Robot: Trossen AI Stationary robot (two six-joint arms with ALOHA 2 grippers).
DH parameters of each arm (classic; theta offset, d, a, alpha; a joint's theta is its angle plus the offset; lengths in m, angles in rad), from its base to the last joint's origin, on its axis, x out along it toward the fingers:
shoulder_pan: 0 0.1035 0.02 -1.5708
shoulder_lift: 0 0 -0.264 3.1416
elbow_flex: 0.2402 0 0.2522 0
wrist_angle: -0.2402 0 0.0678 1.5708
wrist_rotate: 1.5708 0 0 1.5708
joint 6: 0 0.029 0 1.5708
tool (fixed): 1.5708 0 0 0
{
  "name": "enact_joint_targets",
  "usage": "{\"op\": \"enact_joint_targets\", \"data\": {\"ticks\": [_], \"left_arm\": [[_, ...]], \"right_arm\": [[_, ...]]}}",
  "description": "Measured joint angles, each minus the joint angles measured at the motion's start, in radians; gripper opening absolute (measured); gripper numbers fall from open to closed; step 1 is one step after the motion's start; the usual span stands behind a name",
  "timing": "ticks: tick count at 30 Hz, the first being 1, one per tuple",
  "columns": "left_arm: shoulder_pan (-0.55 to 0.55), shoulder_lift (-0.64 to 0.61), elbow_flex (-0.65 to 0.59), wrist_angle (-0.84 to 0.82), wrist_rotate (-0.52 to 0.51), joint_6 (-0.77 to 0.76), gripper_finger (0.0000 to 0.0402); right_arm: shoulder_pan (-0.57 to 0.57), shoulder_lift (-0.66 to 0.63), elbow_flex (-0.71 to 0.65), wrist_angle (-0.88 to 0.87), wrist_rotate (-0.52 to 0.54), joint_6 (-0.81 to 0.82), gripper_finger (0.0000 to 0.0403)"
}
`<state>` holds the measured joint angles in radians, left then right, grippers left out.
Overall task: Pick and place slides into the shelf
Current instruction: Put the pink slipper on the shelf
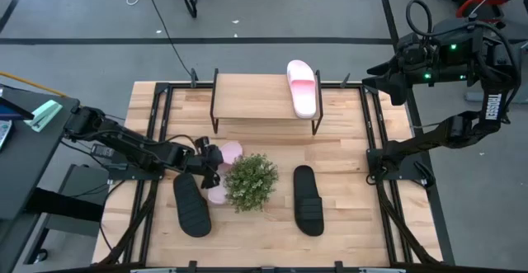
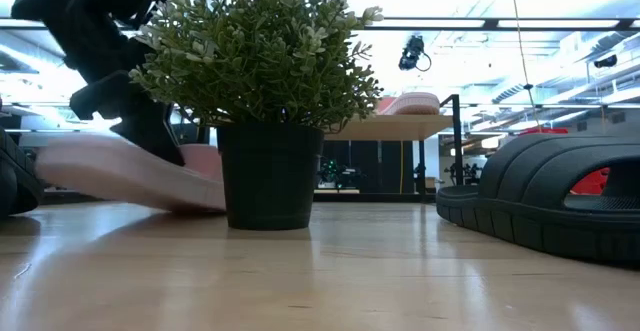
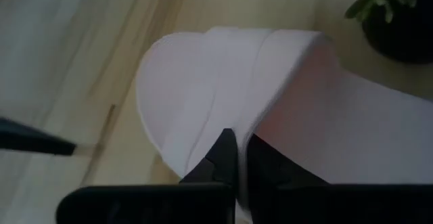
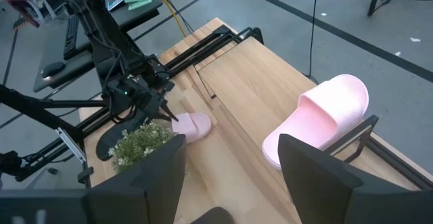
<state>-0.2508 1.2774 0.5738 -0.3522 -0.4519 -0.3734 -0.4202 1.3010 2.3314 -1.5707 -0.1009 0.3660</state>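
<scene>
Nearest the front edge of the wooden tabletop [image 1: 346,162] sit the two black slides, both lying front-to-back: the left black slide [image 1: 191,204] at about 8 o'clock from the potted plant [image 1: 250,181], the right black slide [image 1: 308,200] at about 4 o'clock from it, chunky ribbed rubbery sole in the low view. The plant is a small bushy green thing in a dark round pot, roughly mid-table. Just beside it at 9 o'clock is a pale pink slide [image 1: 223,170], smooth matte foam look, one end tipped up off the wood, long axis running roughly front-to-back. The left gripper [image 1: 204,162] is right on it, fingers pinched together on the broad strap [image 3: 223,82]. Farther back is the shelf [image 1: 256,98], a light-wood board on thin black legs, with the other pink slide [image 1: 304,87] on its right end, lying front-to-back. The right gripper [image 4: 230,166] hangs off past the table's far right corner, fingers apart. "TROSSEN" is printed in white on the right arm [image 1: 492,106].
</scene>
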Motion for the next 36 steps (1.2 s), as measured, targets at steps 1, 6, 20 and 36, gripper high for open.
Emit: {"op": "enact_joint_targets", "data": {"ticks": [1,6,20,36], "left_arm": [[0.000,0.000,0.014,-0.029,-0.001,0.009,0.0013],[0.000,-0.003,0.101,-0.138,0.010,0.018,0.0013],[0.000,-0.010,0.288,-0.604,0.074,0.020,0.0012],[-0.041,-0.011,0.889,-0.951,-0.016,-0.011,0.0012]], "right_arm": [[0.000,0.000,0.000,0.000,0.000,0.000,0.0240],[0.000,0.000,0.000,0.000,0.001,-0.006,0.0240],[0.000,0.000,0.000,0.000,0.000,-0.022,0.0240],[0.000,0.000,0.000,0.000,-0.005,-0.067,0.0240]]}}
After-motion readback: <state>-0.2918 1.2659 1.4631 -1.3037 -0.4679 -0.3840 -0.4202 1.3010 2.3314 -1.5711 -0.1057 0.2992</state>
